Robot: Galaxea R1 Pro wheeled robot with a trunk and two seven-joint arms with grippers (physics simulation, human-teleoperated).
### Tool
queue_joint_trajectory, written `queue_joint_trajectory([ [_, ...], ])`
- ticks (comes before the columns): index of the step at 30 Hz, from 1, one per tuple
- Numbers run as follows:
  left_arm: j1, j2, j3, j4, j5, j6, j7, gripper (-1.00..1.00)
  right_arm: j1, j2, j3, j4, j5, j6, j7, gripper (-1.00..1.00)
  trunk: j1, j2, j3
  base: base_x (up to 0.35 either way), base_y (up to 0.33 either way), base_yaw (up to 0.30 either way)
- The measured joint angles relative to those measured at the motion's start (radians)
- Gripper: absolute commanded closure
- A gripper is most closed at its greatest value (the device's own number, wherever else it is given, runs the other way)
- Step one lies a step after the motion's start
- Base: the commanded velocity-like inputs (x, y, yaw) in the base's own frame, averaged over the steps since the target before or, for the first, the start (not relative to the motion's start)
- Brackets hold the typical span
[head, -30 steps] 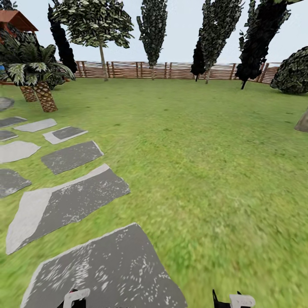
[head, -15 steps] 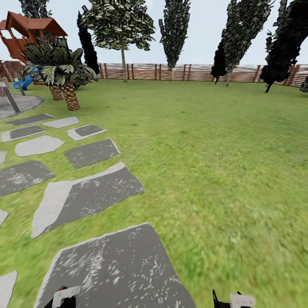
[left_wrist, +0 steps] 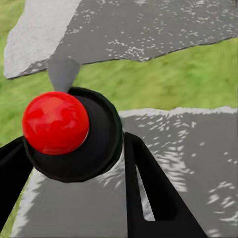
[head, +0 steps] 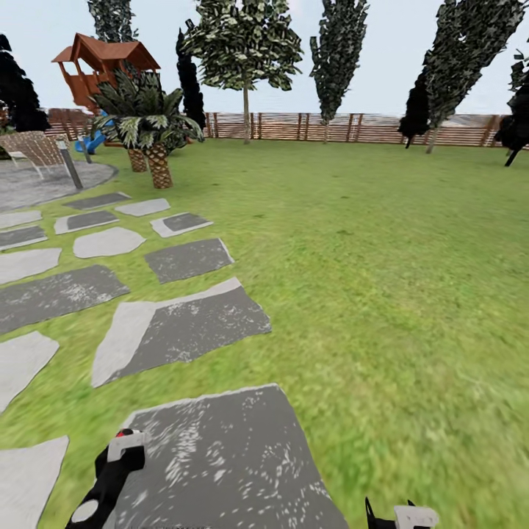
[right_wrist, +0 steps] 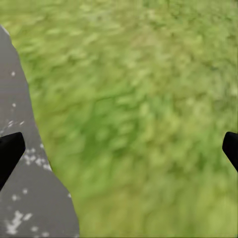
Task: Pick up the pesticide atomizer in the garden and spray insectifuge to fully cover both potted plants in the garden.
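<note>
While the robot stood on the garden lawn, stepping slabs ran along the lawn's left edge toward the round stone patio at the far left corner. Palms and a wooden playhouse stood near the slatted fence. Left gripper hung over a slab, grip state unclear. Right gripper was spread wide, holding nothing, over grass beside a slab edge.
</note>
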Motion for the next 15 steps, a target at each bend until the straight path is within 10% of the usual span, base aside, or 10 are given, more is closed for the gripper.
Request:
queue_joint_trajectory([
  [15, 0.151, 0.0, 0.004, 0.034, 0.005, -0.096, 0.005, 1.0, 0.0, 0.0, 0.0, 0.0, 0.001, 0.0, 0.001, -1.0, 0.0, 0.0, 0.009, 0.038, 0.0, 0.261],
])
